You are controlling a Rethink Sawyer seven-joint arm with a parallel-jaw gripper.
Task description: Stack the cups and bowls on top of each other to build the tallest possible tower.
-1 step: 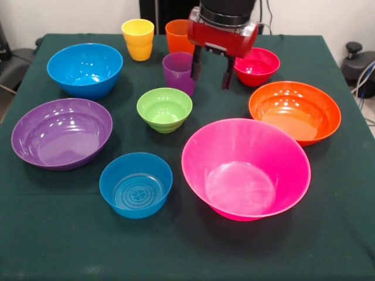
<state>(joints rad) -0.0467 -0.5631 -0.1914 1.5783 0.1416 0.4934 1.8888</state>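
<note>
Green cloth (53,234); bowls (245,168), cups (138,39) empty, unstacked.

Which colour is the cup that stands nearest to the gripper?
Translucent purple. The purple cup stands just beside the gripper, best seen in the front view.

No legible text or labels anywhere
</note>
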